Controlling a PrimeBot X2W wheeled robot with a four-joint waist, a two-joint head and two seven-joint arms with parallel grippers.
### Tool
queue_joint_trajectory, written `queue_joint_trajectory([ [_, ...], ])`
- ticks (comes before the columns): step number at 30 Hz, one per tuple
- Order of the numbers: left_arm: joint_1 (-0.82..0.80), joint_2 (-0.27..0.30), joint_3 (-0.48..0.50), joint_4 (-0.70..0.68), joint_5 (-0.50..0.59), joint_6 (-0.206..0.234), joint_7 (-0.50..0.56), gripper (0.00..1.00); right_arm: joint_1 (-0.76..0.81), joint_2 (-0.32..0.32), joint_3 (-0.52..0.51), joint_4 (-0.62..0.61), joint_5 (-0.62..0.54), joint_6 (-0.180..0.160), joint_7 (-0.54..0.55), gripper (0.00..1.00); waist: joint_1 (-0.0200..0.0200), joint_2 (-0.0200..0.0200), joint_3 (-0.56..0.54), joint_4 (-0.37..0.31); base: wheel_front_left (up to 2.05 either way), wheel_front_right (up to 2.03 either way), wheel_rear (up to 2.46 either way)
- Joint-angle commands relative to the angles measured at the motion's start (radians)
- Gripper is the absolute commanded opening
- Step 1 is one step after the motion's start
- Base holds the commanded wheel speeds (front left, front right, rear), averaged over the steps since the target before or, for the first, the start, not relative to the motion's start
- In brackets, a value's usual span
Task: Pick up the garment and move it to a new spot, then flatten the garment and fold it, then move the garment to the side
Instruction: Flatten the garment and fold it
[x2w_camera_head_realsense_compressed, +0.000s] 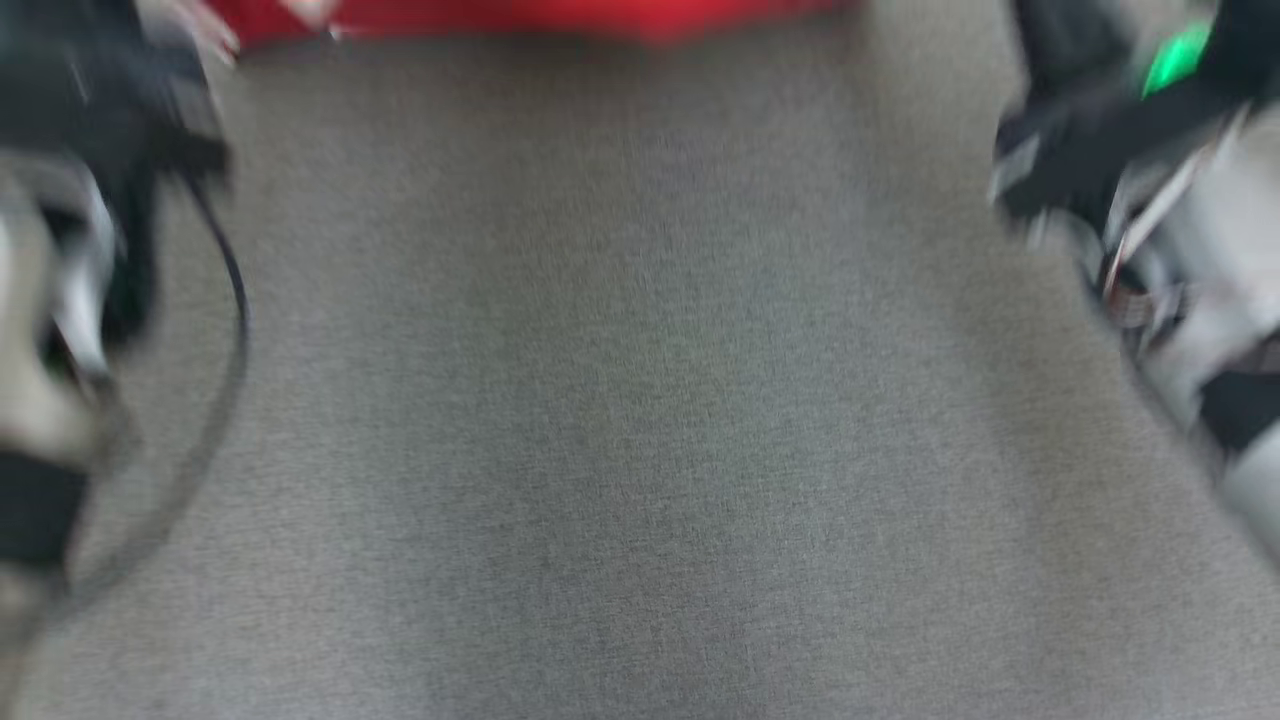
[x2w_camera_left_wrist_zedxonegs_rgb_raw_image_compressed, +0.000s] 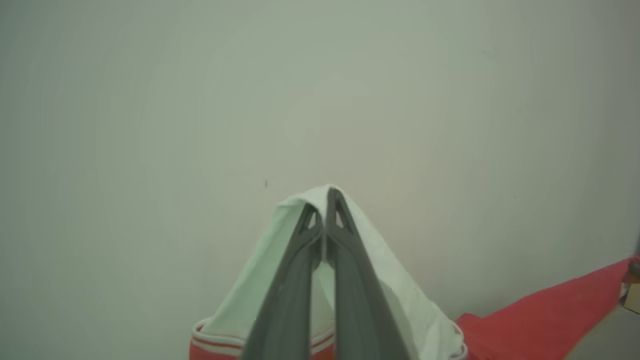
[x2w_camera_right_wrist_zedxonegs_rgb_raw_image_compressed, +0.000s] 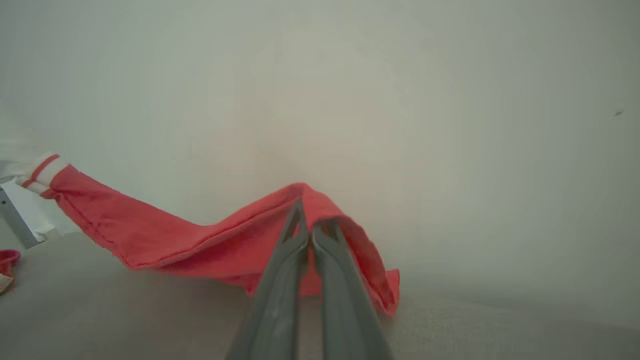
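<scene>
**A:** Well, where is the garment (x2w_camera_right_wrist_zedxonegs_rgb_raw_image_compressed: 165, 235)?

**B:** Both grippers hold it up over the grey surface (x2w_camera_head_realsense_compressed: 640, 400). In the blurred head view it is a red strip along the top edge.

**A:** And the left gripper (x2w_camera_left_wrist_zedxonegs_rgb_raw_image_compressed: 325, 200)?

**B:** Its fingers are pinched tight on a white fold of the garment, just above the striped cuff (x2w_camera_left_wrist_zedxonegs_rgb_raw_image_compressed: 215, 345).

**A:** The right gripper (x2w_camera_right_wrist_zedxonegs_rgb_raw_image_compressed: 312, 222)?

**B:** It is clamped on a red fold. The cloth's lower edge possibly touches the surface, but the haze leaves that unsure.
</scene>
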Motion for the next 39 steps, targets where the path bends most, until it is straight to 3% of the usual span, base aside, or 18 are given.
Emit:
queue_joint_trajectory([
  [1,0.082,0.016,0.011,-0.058,-0.002,0.027,-0.003,0.0,0.072,-0.008,-0.015,-0.032,-0.015,-0.002,-0.004,0.0,0.0003,0.0001,-0.068,0.013,0.0,0.0,0.0],
  [9,0.579,0.024,0.069,-0.354,-0.041,0.169,-0.003,0.0,0.491,0.049,-0.209,-0.169,-0.093,-0.002,-0.005,0.0,0.0003,0.0001,-0.134,0.005,0.0,0.0,0.0],
  [14,0.803,-0.026,0.108,-0.416,-0.038,0.2,-0.003,0.0,0.666,0.087,-0.275,-0.194,-0.14,-0.002,-0.005,0.0,0.0003,0.0001,-0.16,0.004,0.0,0.0,0.0],
  [19,0.967,-0.098,0.136,-0.418,-0.016,0.194,-0.003,0.0,0.793,0.105,-0.309,-0.194,-0.18,-0.002,-0.005,0.0,0.0003,0.0001,-0.183,0.006,0.0,0.0,0.0],
  [26,1.14,-0.202,0.168,-0.37,0.005,0.141,-0.003,0.0,0.948,0.107,-0.348,-0.181,-0.219,-0.002,0.007,0.0,0.0003,0.0001,-0.232,0.018,0.0,0.0,0.0],
  [35,1.256,-0.249,0.149,-0.337,0.002,0.091,0.005,0.0,1.102,0.071,-0.44,-0.207,-0.25,-0.002,0.056,0.0,0.0003,0.0001,-0.281,0.031,0.0,0.0,0.0],
  [39,1.285,-0.251,0.128,-0.347,-0.002,0.094,0.017,0.0,1.185,0.072,-0.512,-0.239,-0.261,-0.002,0.093,0.0,0.0003,0.0001,-0.291,0.042,0.0,0.0,0.0],
])
